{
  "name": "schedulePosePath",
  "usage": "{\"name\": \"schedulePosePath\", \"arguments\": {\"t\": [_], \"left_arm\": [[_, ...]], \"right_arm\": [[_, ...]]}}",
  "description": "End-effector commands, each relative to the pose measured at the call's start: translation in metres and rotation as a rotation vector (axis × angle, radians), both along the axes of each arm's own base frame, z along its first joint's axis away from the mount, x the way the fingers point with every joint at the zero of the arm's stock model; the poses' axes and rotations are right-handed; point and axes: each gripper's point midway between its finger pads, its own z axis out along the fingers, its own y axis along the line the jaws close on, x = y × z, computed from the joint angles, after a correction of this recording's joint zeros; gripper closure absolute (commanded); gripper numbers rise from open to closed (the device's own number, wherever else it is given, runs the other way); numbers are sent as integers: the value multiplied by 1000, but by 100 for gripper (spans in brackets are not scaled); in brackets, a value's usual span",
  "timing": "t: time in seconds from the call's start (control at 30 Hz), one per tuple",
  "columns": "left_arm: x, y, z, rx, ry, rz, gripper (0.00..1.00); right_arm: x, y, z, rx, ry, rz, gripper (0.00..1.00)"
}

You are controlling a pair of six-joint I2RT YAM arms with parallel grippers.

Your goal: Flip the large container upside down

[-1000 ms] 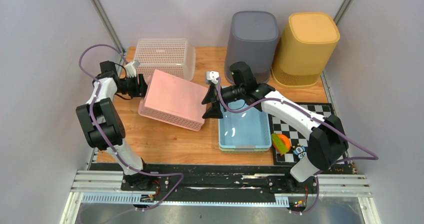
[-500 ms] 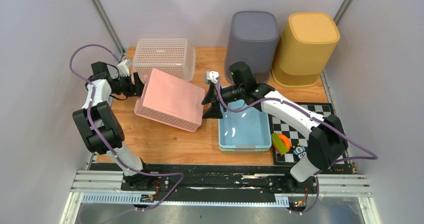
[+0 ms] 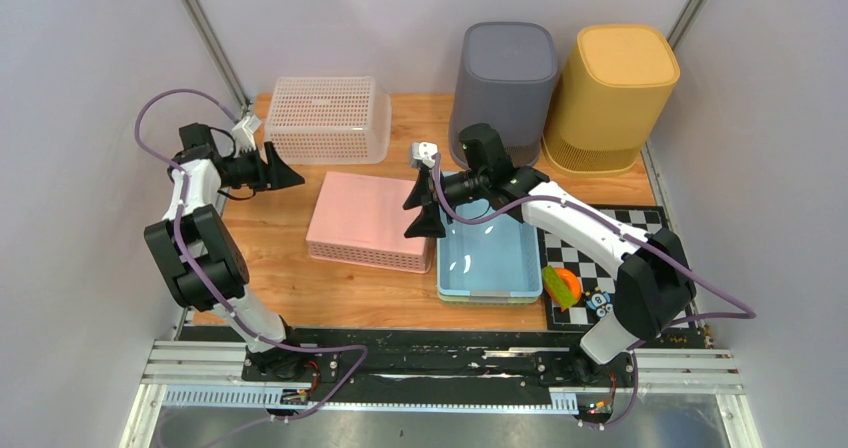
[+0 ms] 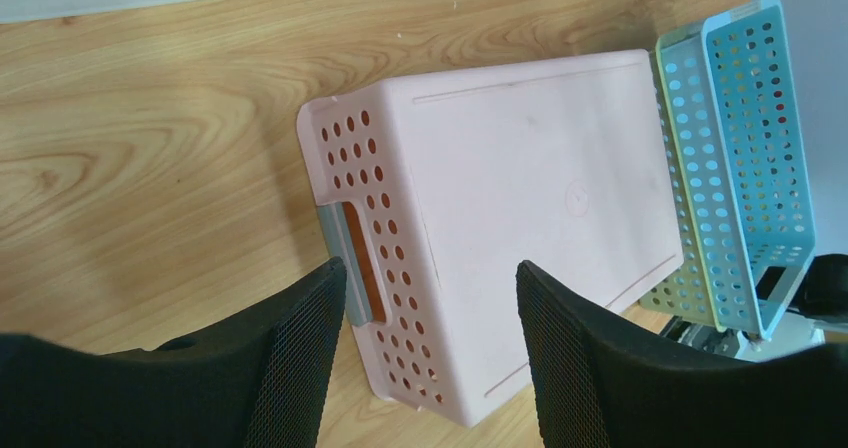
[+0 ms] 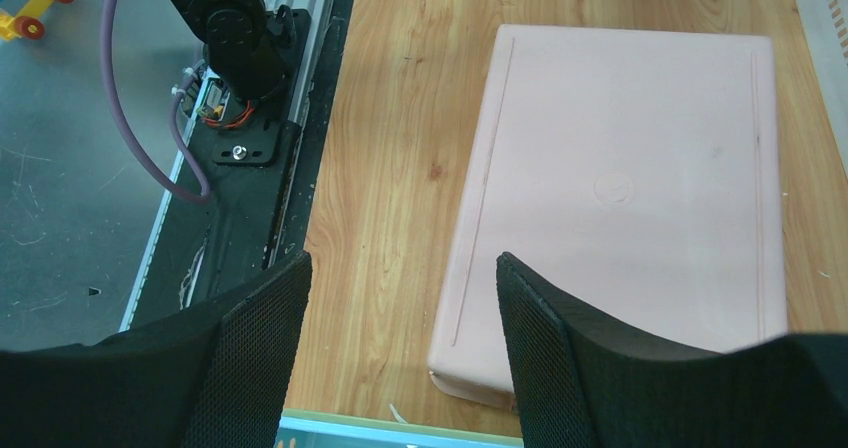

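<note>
**Surface and room.** Wooden desk (image 3: 340, 288), enclosed by plain pale walls (image 3: 90, 68). A black rail (image 3: 440, 353) runs along the near edge. A checkered mat (image 3: 580, 263) covers the right part of the desk.

**Count.**
- Tall bins: two, standing side by side at the back right, one grey bin (image 3: 505, 78) and one yellow bin (image 3: 610, 83).
- Perforated baskets: four.
  - The large container (image 3: 372, 220), pink, lies flat and bottom-up at mid-desk.
  - The pale lattice basket (image 3: 327, 118) sits bottom-up at the back left.
  - The blue basket (image 3: 490, 258) sits mouth-up, stacked on a yellow-green one, just beside the large container's right end. Whether the two touch cannot be told.
- Small toys: one orange-and-green toy (image 3: 563, 286) on the mat. A smaller piece beside it is too small to identify.
- Pincers: two.
  - The left pincer (image 3: 285, 175) is spread and grips nothing. It hangs above the desk to the left of the large container, clear of it.
  - The right pincer (image 3: 420, 211) is spread and empty. It hangs over the container's right end, where that meets the blue basket.

**Change from earlier frames.** A second ago the large container stood tilted, with its left end raised in the left pincer. It was still tilted half a second ago. It now rests level on the desk, and the left pincer has let go and drawn back to the left. The right pincer is unmoved.
</note>
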Motion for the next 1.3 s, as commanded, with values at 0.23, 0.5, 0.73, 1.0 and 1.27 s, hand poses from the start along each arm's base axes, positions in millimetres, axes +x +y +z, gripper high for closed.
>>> {"name": "schedulePosePath", "arguments": {"t": [0.23, 0.5, 0.73, 1.0, 1.27], "left_arm": [[-6, 13, 18, 194, -123, 35, 21], [-42, -2, 11, 534, -239, -127, 0], [-73, -22, -14, 737, -298, -276, 0], [-96, -23, -30, 800, -300, -372, 0], [-109, -20, -49, 859, -274, -434, 0]], "right_arm": [[18, 9, -12, -56, 2, -84, 29], [66, 18, -32, -195, 6, -235, 29], [102, 31, -45, -280, 62, -354, 26], [134, 41, -76, -373, 159, -452, 26], [154, 31, -111, -455, 175, -539, 25]]}}
